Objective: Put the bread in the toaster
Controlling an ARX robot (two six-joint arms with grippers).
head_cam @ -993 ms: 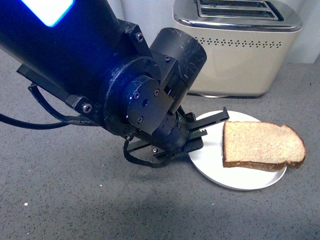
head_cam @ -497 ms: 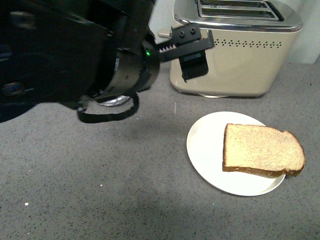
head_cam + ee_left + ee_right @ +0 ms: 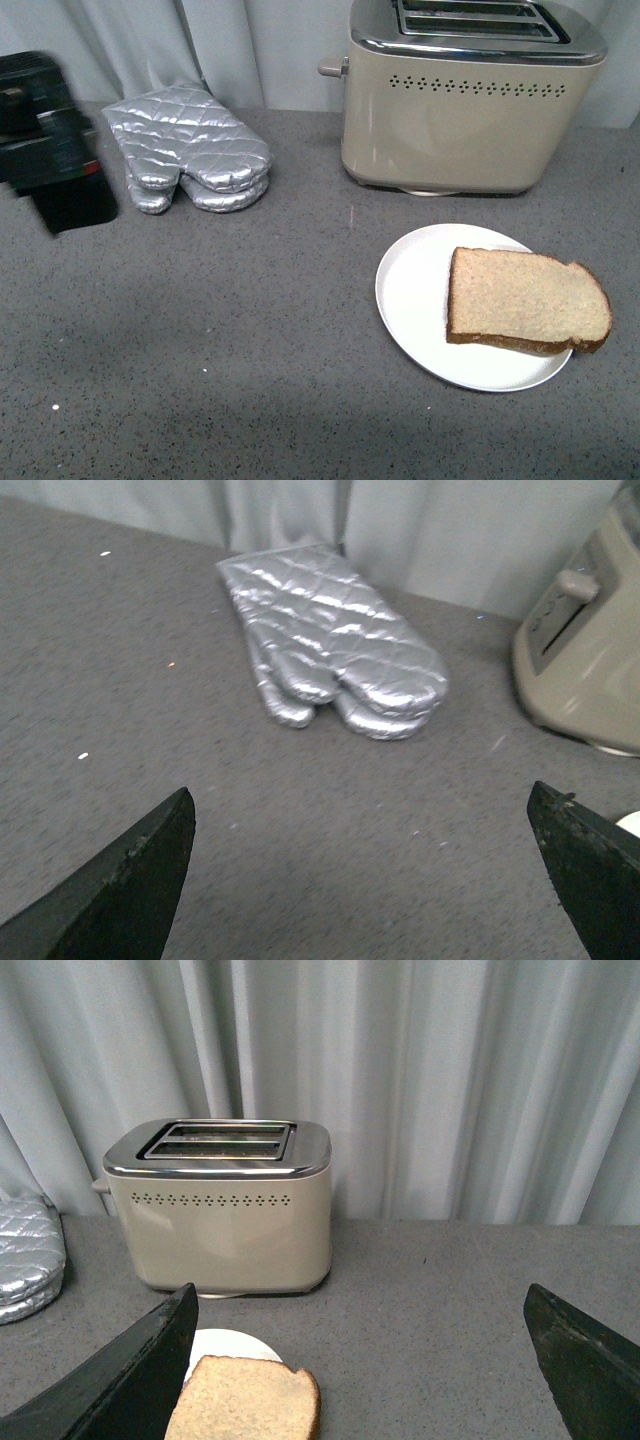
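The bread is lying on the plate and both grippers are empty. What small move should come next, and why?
Probably lower the right gripper toward the bread. Its jaws stand open, and its wrist view shows the slice flat on the plate close ahead, in front of the toaster. The left gripper is over by the mitt, farther away.

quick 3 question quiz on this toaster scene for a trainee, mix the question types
1. True or false: the bread is already in the toaster.
2. What does the bread lie on? A) white plate B) a napkin C) the bare counter
3. Fill in: the silver quilted ___ lie left of the toaster.

Key: 1 false; 2 A; 3 oven mitts
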